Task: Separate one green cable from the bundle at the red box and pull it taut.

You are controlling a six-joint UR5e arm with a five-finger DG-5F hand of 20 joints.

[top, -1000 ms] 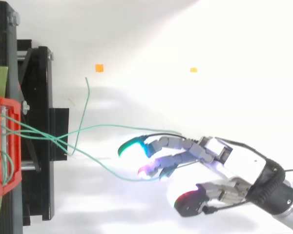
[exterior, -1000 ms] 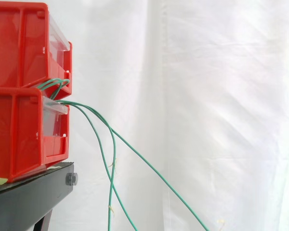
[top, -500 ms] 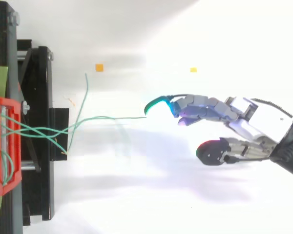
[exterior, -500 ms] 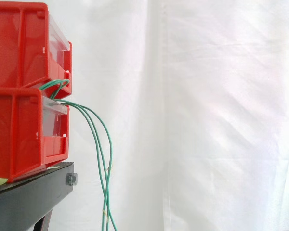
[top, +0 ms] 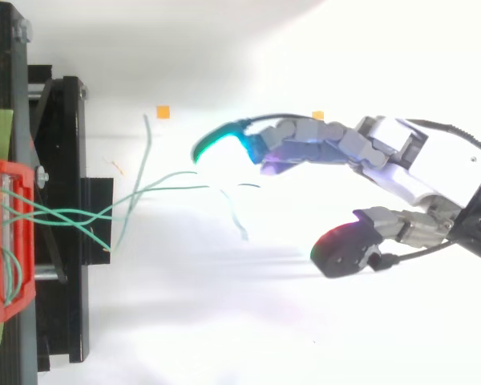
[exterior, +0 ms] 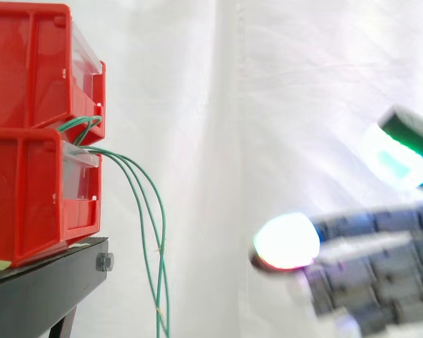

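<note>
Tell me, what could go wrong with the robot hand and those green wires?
The green cables cross over each other near the red box, so the hand might catch two at once. Its fingers are open and hold nothing, so one of the thin cables could slip past them.

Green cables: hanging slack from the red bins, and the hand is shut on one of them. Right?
Not quite. The green cables do hang slack from the red bins, but the hand is open: fingers straight, thumb apart, holding no cable. The top view shows it.
</note>
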